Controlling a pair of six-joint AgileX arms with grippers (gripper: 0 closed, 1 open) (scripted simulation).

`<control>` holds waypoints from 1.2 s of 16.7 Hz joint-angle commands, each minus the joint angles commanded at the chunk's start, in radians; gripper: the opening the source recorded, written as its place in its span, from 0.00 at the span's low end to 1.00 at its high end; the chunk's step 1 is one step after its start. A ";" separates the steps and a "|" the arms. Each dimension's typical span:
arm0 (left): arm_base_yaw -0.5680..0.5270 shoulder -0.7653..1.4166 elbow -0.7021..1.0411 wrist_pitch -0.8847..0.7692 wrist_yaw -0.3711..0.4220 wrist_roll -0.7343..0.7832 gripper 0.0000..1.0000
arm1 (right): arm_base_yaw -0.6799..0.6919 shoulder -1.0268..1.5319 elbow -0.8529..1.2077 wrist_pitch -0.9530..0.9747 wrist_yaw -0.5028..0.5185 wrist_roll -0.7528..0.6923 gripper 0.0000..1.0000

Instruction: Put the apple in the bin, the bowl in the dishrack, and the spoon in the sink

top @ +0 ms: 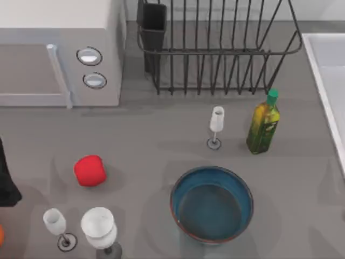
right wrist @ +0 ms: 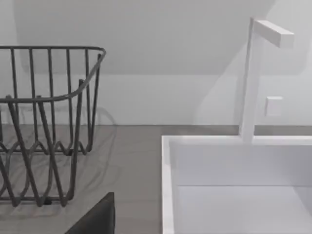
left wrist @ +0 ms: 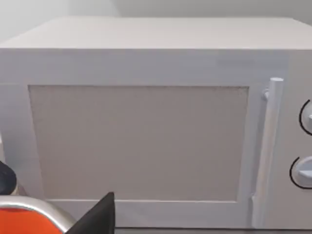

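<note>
Seen from above, nothing of the task appears done yet. The apple (top: 89,170), a small, smooth, bright red rounded fruit, sits on the grey table (top: 161,129) at the lower left of the frame. The bowl (top: 212,203), wide, deep and glossy blue inside with a thin reddish-brown rim, rests at the lower centre. The dishrack (top: 215,48), black wire with upright prongs and a dark utensil cup at its corner, stands empty along the upper edge. The sink (top: 329,81), a pale basin with a raised rim, runs down the right edge. I cannot make out the spoon or a bin.

A dark part of my left arm (top: 6,181) enters at the left edge, just beside the apple's side of the table. Its wrist camera faces the white microwave (left wrist: 146,122), boxy and matte, with a bar handle. My right wrist camera faces the rack and the sink's squared white faucet (right wrist: 253,78). Whether either set of fingers is spread or pressed together, I cannot tell.

I judge the first step is at hand: my left arm must swing toward the apple, descend and close on its slippery round sides.
</note>
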 joint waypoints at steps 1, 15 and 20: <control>0.000 0.000 0.000 0.000 0.000 0.000 1.00 | 0.000 0.000 0.000 0.000 0.000 0.000 1.00; -0.186 0.859 0.631 -0.496 0.004 0.375 1.00 | 0.000 0.000 0.000 0.000 0.000 0.000 1.00; -0.283 1.365 0.961 -0.756 0.008 0.571 1.00 | 0.000 0.000 0.000 0.000 0.000 0.000 1.00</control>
